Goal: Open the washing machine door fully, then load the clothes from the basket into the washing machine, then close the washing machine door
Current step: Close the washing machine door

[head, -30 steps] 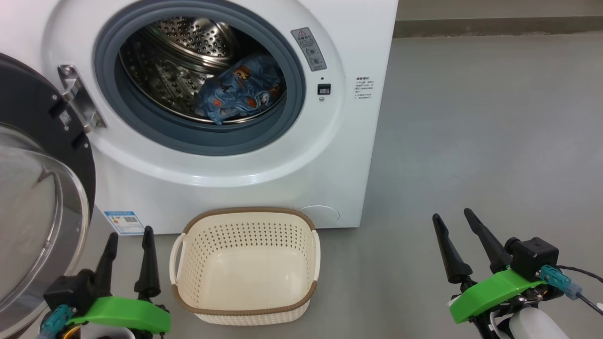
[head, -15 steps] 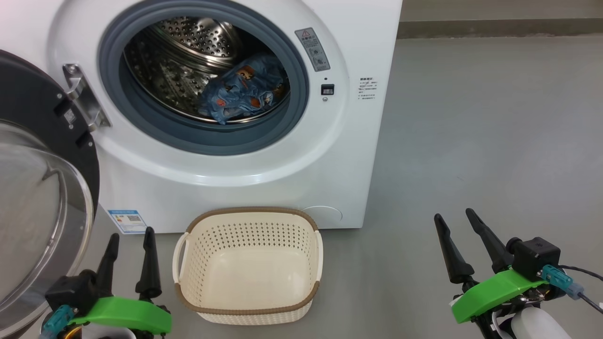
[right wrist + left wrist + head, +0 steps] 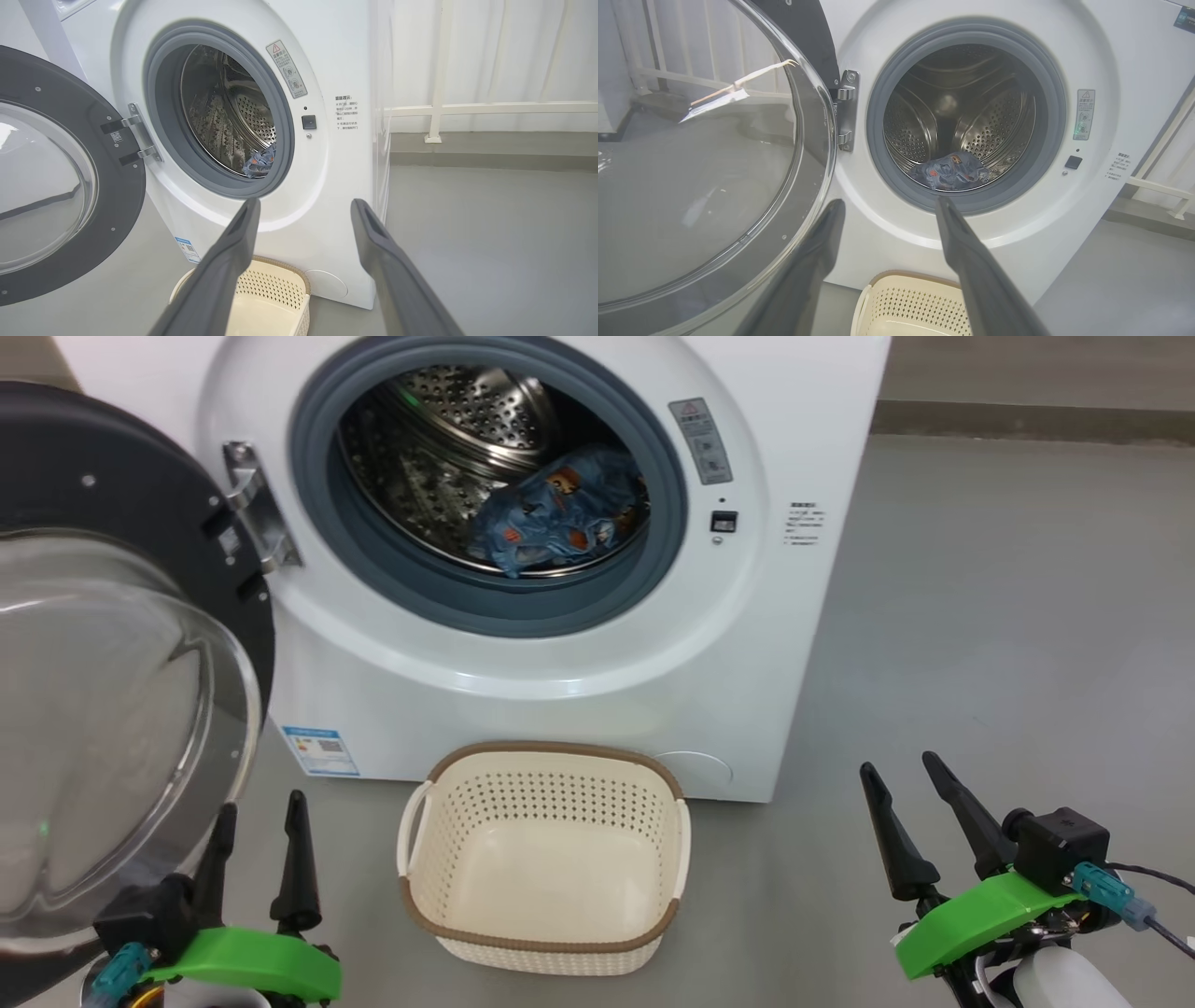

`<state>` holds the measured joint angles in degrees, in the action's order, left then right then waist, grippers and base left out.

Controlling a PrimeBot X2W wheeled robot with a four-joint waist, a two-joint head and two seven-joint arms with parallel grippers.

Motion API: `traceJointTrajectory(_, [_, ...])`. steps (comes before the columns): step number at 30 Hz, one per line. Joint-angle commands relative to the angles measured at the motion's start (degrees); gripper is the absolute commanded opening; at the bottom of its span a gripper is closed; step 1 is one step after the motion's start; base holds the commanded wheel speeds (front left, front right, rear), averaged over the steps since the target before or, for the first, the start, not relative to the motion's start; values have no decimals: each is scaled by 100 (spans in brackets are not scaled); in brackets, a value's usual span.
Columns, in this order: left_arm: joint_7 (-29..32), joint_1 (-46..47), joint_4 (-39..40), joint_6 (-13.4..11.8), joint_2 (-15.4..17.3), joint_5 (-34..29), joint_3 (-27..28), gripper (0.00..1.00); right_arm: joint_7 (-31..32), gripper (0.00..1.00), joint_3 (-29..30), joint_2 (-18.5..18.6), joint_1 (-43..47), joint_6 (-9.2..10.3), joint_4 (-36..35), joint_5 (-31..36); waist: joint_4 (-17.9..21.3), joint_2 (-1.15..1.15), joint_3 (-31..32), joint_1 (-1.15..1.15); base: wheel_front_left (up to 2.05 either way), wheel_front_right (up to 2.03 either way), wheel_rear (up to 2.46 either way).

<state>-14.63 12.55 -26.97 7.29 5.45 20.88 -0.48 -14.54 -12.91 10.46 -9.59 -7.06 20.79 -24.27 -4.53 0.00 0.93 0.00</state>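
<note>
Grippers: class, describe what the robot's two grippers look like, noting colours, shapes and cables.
The left gripper and right gripper match: two long, tapering black jaws on a bright green bracket, with a teal plug. Black cables trail from the right one.

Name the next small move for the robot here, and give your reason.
Probably move the left tool toward the clothes in the washing machine drum, ready to grip them. The basket looks empty, the clothes lie in the drum, the door stands open beside that tool, and that tool is open and empty.
</note>
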Motion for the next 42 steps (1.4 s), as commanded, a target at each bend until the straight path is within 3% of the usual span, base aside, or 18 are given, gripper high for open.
traceJointTrajectory(1, [-37,8,117,20,73,-80,188,100,-46,100,-125,58,5,-43,-112,-32,-179,0,23,0,0,0,0])
traceJointTrajectory(20, [-37,-74,45,-59,-8,-462,401,100,-46,100,-38,-80,128,-43,-118,-39,-1524,0,104,0,0,0,0])
traceJointTrajectory(32, [-37,-98,2,-59,-50,-531,464,100,-46,100,-40,-104,172,-43,-120,-40,-1950,0,153,0,0,0,0])
traceJointTrajectory(42, [-37,-100,-16,-63,-71,-579,515,100,-46,100,-59,-115,183,-43,-116,-46,-2087,0,177,0,0,0,0])
